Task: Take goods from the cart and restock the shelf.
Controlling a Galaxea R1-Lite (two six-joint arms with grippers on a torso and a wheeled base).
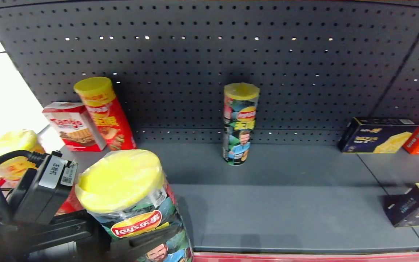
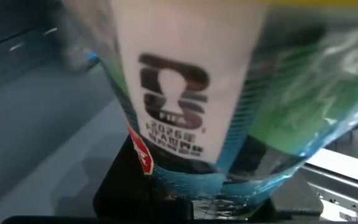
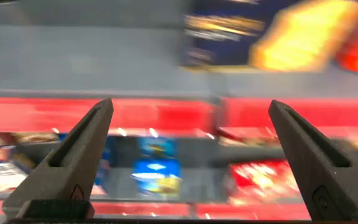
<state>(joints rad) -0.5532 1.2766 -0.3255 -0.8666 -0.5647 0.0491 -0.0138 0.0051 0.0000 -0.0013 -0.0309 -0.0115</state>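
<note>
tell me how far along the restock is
Done: one green chip can stands upright at the back of the shelf. In hand: the left gripper is shut on a matching yellow-lidded can at the shelf's front left. Left: setting it down; the right gripper is open, holding nothing.

The tall chip can point(image 1: 136, 213), capped with a yellow plastic lid, wears glossy, crinkled clear film over its printed wrap. The dark grey shelf board point(image 1: 286, 214) and the perforated back panel point(image 1: 231, 54) look like matt painted metal. The dark blue box point(image 1: 376, 135) is probably smooth cardboard.
</note>
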